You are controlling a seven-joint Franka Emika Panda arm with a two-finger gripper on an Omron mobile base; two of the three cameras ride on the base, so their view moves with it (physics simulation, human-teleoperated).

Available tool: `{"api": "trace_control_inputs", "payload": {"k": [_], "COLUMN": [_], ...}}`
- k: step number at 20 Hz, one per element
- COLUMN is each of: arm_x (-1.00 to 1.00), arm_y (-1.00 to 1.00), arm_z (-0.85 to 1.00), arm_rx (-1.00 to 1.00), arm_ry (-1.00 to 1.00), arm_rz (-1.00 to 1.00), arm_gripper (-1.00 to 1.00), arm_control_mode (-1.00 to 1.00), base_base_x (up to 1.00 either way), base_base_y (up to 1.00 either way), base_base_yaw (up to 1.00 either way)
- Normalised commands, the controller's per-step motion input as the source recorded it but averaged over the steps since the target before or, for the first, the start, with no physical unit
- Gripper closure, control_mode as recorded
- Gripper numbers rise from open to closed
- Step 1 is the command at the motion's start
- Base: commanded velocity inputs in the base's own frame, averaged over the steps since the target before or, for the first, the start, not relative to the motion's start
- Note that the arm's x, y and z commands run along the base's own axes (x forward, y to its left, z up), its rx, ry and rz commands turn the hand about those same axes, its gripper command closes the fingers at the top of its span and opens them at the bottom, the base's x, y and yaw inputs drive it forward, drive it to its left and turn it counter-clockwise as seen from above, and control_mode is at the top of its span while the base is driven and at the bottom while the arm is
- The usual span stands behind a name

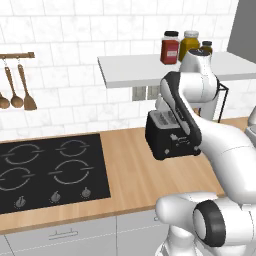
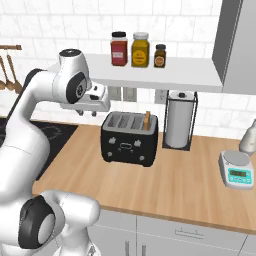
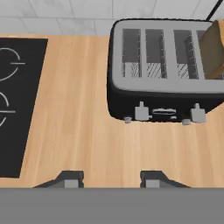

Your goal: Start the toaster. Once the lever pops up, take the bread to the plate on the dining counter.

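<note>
The black toaster (image 2: 129, 139) with its silver slotted top stands on the wood-topped counter (image 2: 185, 180) against the tiled wall. It also shows in the left base view (image 1: 166, 140), partly behind my arm. The bread (image 2: 147, 120) stands upright in the rightmost slot, sticking out above the top; in the hand view the toaster (image 3: 166, 83) and the bread (image 3: 214, 48) lie at the upper right. Two light levers (image 3: 141, 111) sit on the toaster's front. My gripper (image 2: 88, 113) (image 3: 110, 179) hangs above the counter, left of the toaster, open with nothing between its fingers. The plate and the dining counter are out of view.
A black cooktop (image 1: 50, 167) (image 3: 13, 105) lies left of the toaster. A white shelf (image 2: 165, 70) with jars (image 2: 119, 48) runs above it. Right of the toaster stand a paper towel holder (image 2: 180, 120), a small scale (image 2: 236, 170) and a silver kettle (image 2: 248, 137). Wooden utensils (image 1: 17, 90) hang at left.
</note>
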Motion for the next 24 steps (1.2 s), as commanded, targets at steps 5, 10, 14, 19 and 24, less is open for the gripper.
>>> {"api": "trace_control_inputs", "payload": {"k": [5,10,14,19,24], "arm_x": [-0.29,-0.4,-0.07,-0.01,0.12], "arm_y": [-0.2,-0.5,-0.61,-0.63,-0.72], "arm_z": [-0.05,-0.24,-0.38,-0.26,-0.11], "arm_rx": [0.0,0.0,0.0,0.01,0.05], "arm_ry": [-0.01,-0.02,0.0,0.0,0.0], "arm_rz": [0.0,-0.01,0.0,0.0,0.0], "arm_gripper": [-1.0,-1.0,-1.0,-1.0,-1.0], "arm_control_mode": [-1.0,-1.0,-1.0,-1.0,-1.0], "base_base_x": [0.0,0.0,0.0,0.0,0.0], "base_base_y": [0.0,0.0,0.0,0.0,0.0], "base_base_yaw": [0.0,0.0,0.0,0.0,0.0]}}
